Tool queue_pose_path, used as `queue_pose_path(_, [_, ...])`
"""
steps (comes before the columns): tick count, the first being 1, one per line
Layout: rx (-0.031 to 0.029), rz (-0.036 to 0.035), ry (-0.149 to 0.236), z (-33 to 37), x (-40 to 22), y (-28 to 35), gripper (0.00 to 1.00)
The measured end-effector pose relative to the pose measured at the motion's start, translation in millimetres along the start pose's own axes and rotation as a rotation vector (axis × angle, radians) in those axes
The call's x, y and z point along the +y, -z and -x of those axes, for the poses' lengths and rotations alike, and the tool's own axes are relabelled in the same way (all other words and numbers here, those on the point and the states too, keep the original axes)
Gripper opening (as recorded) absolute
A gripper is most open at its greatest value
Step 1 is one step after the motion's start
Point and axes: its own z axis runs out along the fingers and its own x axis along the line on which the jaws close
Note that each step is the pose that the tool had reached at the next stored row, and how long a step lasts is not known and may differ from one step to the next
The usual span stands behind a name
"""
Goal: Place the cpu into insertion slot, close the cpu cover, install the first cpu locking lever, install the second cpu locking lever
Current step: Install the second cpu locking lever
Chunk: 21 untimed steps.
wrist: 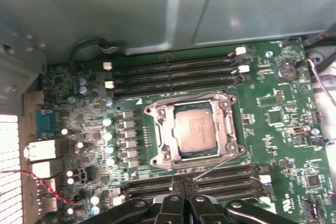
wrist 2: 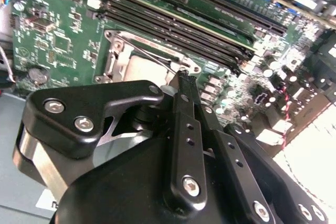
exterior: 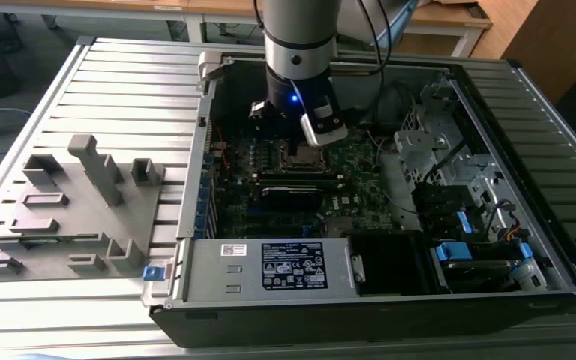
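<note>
The cpu point(wrist: 194, 130), a flat square chip with a dull silver-grey top, lies flat in the insertion slot point(wrist: 167, 157). The cpu cover point(wrist: 227, 129), a thin silver frame, lies closed flat around it, between the long black memory slots point(wrist: 173, 76).

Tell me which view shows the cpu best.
The first wrist view: the cpu sits square-on in the insertion slot, framed by the cpu cover, unobstructed. In the second wrist view the gripper hides part of the chip. The exterior view has it small and distant under the arm.
</note>
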Motion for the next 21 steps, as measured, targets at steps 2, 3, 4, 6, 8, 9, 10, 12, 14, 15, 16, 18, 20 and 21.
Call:
queue_pose_path(2, [-0.0010,-0.0013,-0.005,2.3,0.3,-0.4,0.11])
queue_pose_path(3, [-0.0013,-0.0015,-0.008,2.8,0.3,-0.7,0.11])
queue_pose_path(4, [-0.0016,-0.0017,-0.010,3.0,0.3,-1.2,0.11])
queue_pose_path(6, [-0.0022,-0.0020,-0.015,3.2,0.2,-2.5,0.11])
queue_pose_path(8, [-0.0027,-0.0022,-0.019,3.2,0.0,-4.0,0.11])
queue_pose_path(9, [-0.0029,-0.0023,-0.020,3.2,-0.2,-5.0,0.11])
queue_pose_path(10, [-0.0031,-0.0024,-0.022,3.1,-0.3,-6.0,0.11])
queue_pose_path(12, [-0.0036,-0.0025,-0.025,3.0,-0.6,-8.3,0.11])
queue_pose_path(14, [-0.0039,-0.0027,-0.028,2.9,-1.0,-10.2,0.11])
queue_pose_path(15, [-0.0041,-0.0028,-0.029,2.9,-1.1,-11.1,0.11])
queue_pose_path(16, [-0.0043,-0.0029,-0.031,2.8,-1.2,-12.1,0.11])
queue_pose_path(18, [-0.0048,-0.0030,-0.034,2.7,-1.6,-14.3,0.11])
queue_pose_path(20, [-0.0052,-0.0031,-0.037,2.6,-2.0,-16.6,0.11])
queue_pose_path(21, [-0.0054,-0.0032,-0.039,2.5,-2.2,-17.8,0.11])
